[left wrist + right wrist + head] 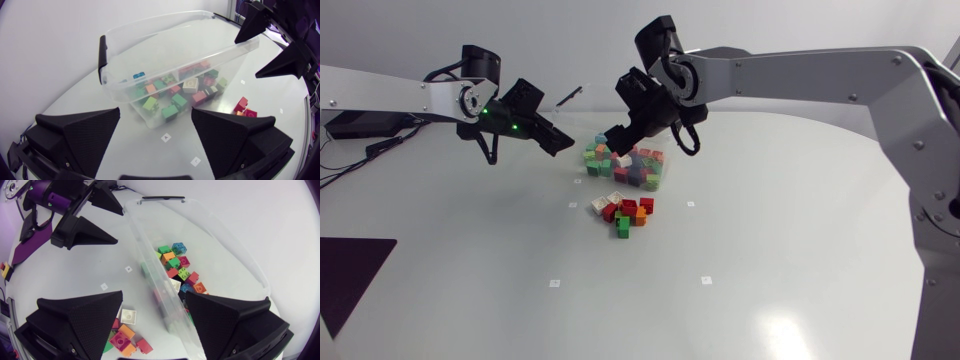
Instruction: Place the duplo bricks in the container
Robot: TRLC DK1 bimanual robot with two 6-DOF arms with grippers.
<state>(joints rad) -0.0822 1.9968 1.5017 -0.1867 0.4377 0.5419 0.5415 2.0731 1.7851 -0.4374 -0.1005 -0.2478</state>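
the clear plastic container [175,60], a rectangular tub with a black handle at its end, stands on the white worktop [800,260]. inside it lies a jumble of coloured duplo bricks [172,95]: green, orange, red, pink, teal and a few white ones, spread across its floor.

a small heap of loose bricks [623,212] sits on the worktop just beside the container, outside one long wall. it holds red, orange, green and white pieces, among them a white square brick [128,316] at the heap's edge nearest the container.

the left gripper [156,112] hangs above the worktop close to the container, at the end with the black handle, its fingers spread wide with nothing between them.

the right gripper [154,295] hovers over the container, above the long wall on the side of the loose heap. its fingers are also spread apart and grip nothing: one finger stands over the container's inside, the other over the heap outside it. the two grippers are near each other, with the container below and between them.
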